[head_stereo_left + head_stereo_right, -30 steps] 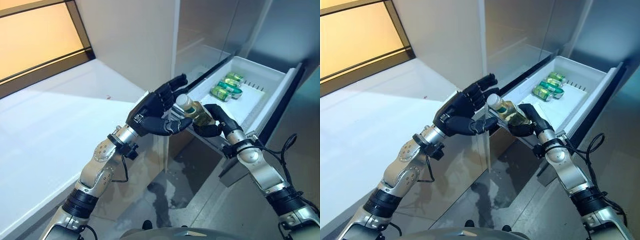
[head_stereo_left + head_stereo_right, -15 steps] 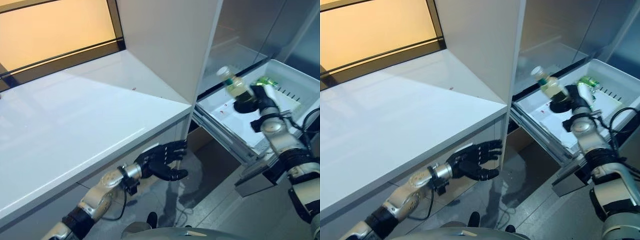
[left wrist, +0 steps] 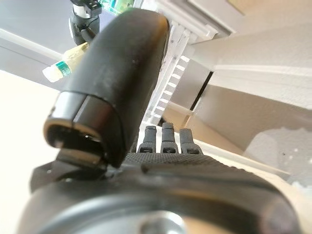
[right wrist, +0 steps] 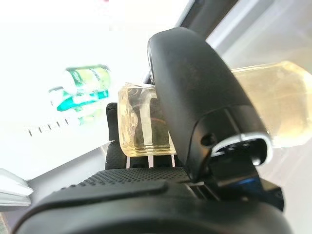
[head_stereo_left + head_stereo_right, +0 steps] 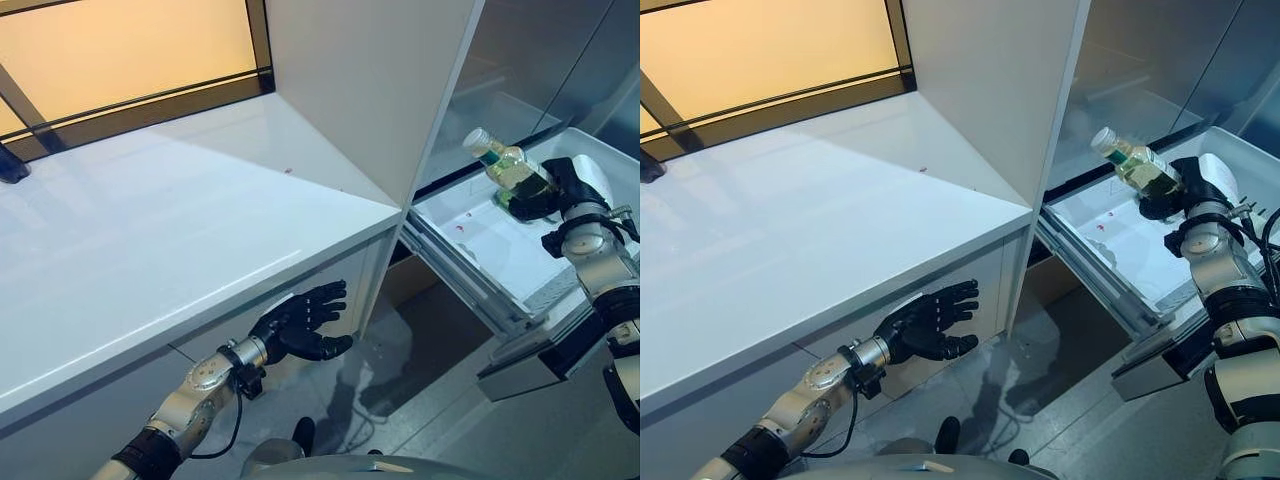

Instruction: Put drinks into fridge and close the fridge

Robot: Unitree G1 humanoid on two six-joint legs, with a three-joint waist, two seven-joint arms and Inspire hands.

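Note:
My right hand (image 5: 560,190) is shut on a clear bottle (image 5: 507,165) of yellowish drink with a white cap. It holds the bottle tilted above the open white fridge drawer (image 5: 480,235). The right wrist view shows the bottle (image 4: 146,122) in the hand's grip, with green cans (image 4: 80,90) lying in the drawer beyond. My left hand (image 5: 300,325) is open and empty, low in front of the white counter's face, left of the drawer. The left wrist view shows the bottle (image 3: 66,63) far off, past the thumb (image 3: 117,73).
A white counter (image 5: 170,230) spans the left side, with a white fridge side panel (image 5: 370,80) rising at its right end. The drawer juts out to the right over a grey floor (image 5: 400,370). An amber window (image 5: 110,50) lies behind the counter.
The camera has turned left. My right hand has carried the bottle further over the drawer. My left hand has moved down from beside the bottle to low in front of the counter, open.

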